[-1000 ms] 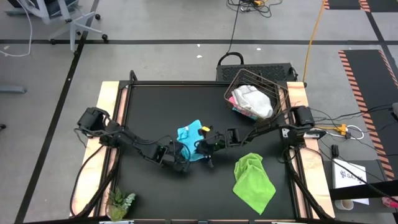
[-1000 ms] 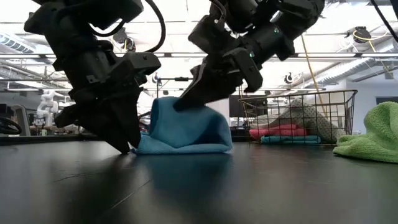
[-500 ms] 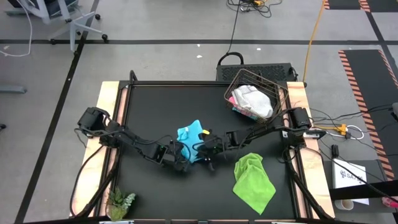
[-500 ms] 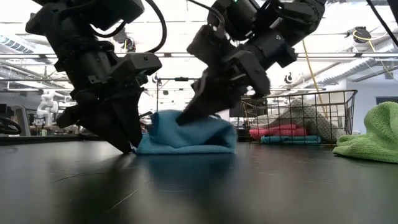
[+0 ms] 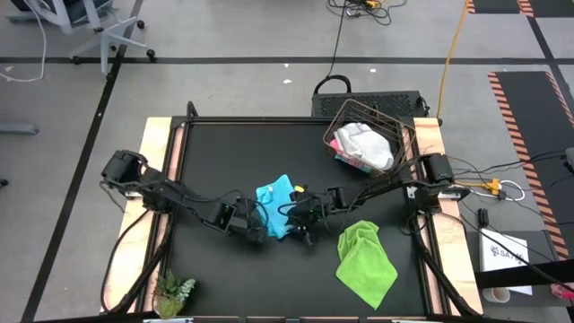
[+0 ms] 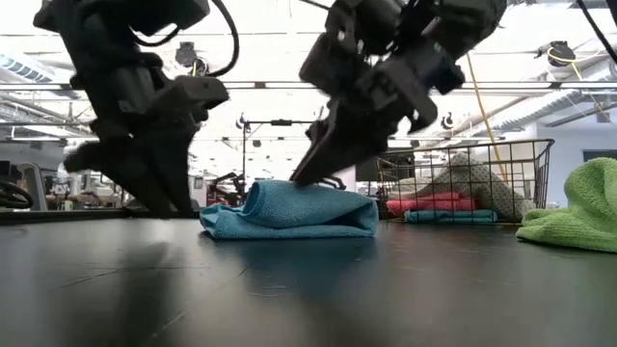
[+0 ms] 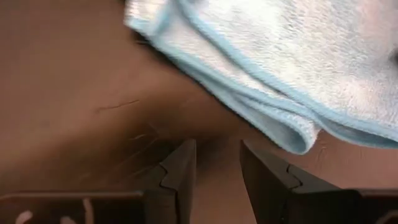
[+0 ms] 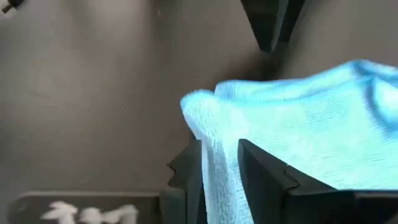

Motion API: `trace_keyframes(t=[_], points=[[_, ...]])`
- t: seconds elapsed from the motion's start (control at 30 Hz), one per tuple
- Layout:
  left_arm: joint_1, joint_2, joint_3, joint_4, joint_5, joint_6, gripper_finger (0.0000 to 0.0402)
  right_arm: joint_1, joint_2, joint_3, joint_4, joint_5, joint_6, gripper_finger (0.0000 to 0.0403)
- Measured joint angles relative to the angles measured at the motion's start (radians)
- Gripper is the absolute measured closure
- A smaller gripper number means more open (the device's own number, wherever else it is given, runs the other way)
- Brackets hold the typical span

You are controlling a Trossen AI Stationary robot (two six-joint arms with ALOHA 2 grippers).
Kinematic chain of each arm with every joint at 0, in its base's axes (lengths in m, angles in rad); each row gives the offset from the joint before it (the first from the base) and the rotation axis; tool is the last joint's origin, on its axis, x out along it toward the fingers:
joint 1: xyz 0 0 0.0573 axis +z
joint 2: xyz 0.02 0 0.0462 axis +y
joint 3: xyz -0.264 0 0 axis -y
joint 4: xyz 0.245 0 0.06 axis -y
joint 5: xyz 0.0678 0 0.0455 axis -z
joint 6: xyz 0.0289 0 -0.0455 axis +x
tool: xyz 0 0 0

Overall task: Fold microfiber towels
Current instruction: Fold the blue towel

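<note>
Slumped lower than a second ago, the fuzzy light blue towel [image 6: 289, 210] lies as a soft folded roll mid-desk [image 5: 206, 152]. Right gripper [image 6: 318, 175] has unclenched, fingers parted astride its edge. Left gripper [image 7: 214, 171] hangs beside it, parted, grasping nothing.

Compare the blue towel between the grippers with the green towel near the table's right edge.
The blue towel lies folded into a low, compact bundle; the green towel lies loose and rumpled, not yet folded. The blue towel sits mid-table with the left gripper and right gripper at it; the green towel lies alone, away from both. The green towel covers more table. Both are soft cloths resting on the black table.
</note>
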Motion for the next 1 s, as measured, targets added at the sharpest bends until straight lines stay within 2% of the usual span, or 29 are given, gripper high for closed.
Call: trace_keyframes(t=[0.13,0.3,0.37,0.5,0.63,0.8,1.0], points=[[0.026,-0.056,0.0,-0.07,-0.033,-0.013,0.0275,0.0,-0.076,0.0,-0.03,0.001,-0.018,0.029],[0.081,-0.082,0.001,0.113,-0.094,0.086,0.0275,0.0,-0.158,0.001,-0.07,0.005,-0.067,0.0291],[0.105,-0.082,0.002,0.22,-0.113,0.142,0.0275,-0.003,-0.166,-0.01,-0.086,0.012,-0.071,0.03],[0.152,-0.076,0.002,0.326,-0.137,0.223,0.0275,-0.005,-0.158,-0.057,-0.105,0.036,-0.071,0.0324],[0.186,-0.057,0.003,0.325,-0.118,0.236,0.0275,-0.006,-0.151,-0.115,-0.092,0.042,-0.045,0.0355],[0.192,0.015,0.005,0.336,-0.063,0.218,0.0275,-0.008,-0.151,-0.162,0.006,0.116,-0.036,0.0396],[0.194,0.093,0.002,0.303,-0.013,0.18,0.0275,-0.008,-0.126,-0.17,0.056,0.114,0.0,0.0398]])
